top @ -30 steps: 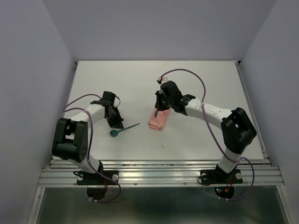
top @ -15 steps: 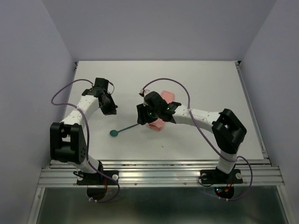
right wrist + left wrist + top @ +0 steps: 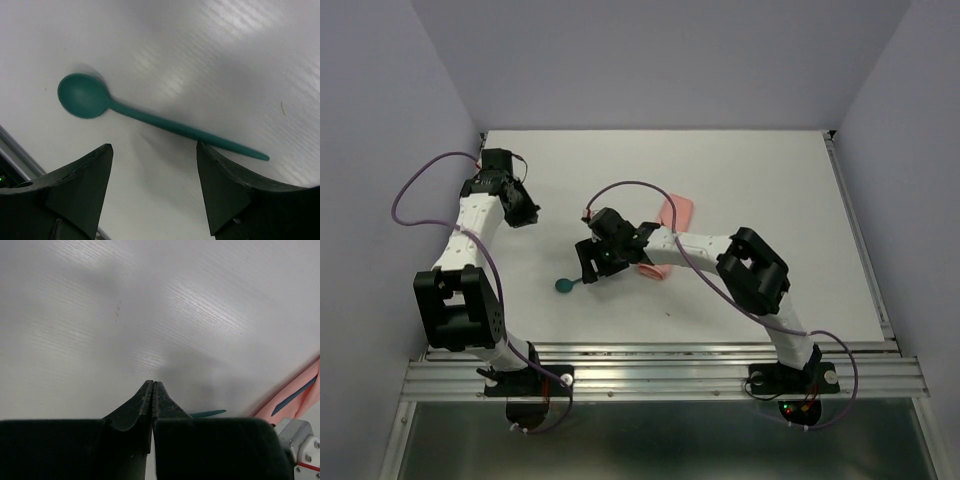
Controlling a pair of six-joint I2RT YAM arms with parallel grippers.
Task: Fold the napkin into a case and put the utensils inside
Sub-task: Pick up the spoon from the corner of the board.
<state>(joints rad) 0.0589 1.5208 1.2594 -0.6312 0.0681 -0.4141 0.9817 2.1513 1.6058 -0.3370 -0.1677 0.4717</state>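
The napkin, folded into a narrow salmon-pink case (image 3: 677, 211), lies mid-table, partly under my right arm. In the left wrist view its edge (image 3: 306, 390) shows at the right with a dark teal utensil (image 3: 293, 398) tucked in the fold. A teal spoon (image 3: 565, 285) lies on the table left of the case. My right gripper (image 3: 590, 270) hovers over its handle; in the right wrist view the spoon (image 3: 150, 119) lies just beyond the open gripper (image 3: 152, 146), nothing between the fingers. My left gripper (image 3: 520, 210) is at the back left, shut (image 3: 153, 383) and empty.
A white tabletop (image 3: 770, 190) with lilac walls on three sides. A metal rail (image 3: 660, 375) runs along the near edge by the arm bases. Purple cables (image 3: 420, 190) loop off both arms. A small dark speck (image 3: 668, 315) lies on the table.
My right gripper left the case, swung left over the spoon and opened. My left arm pulled away from the spoon toward the back left, staying shut.
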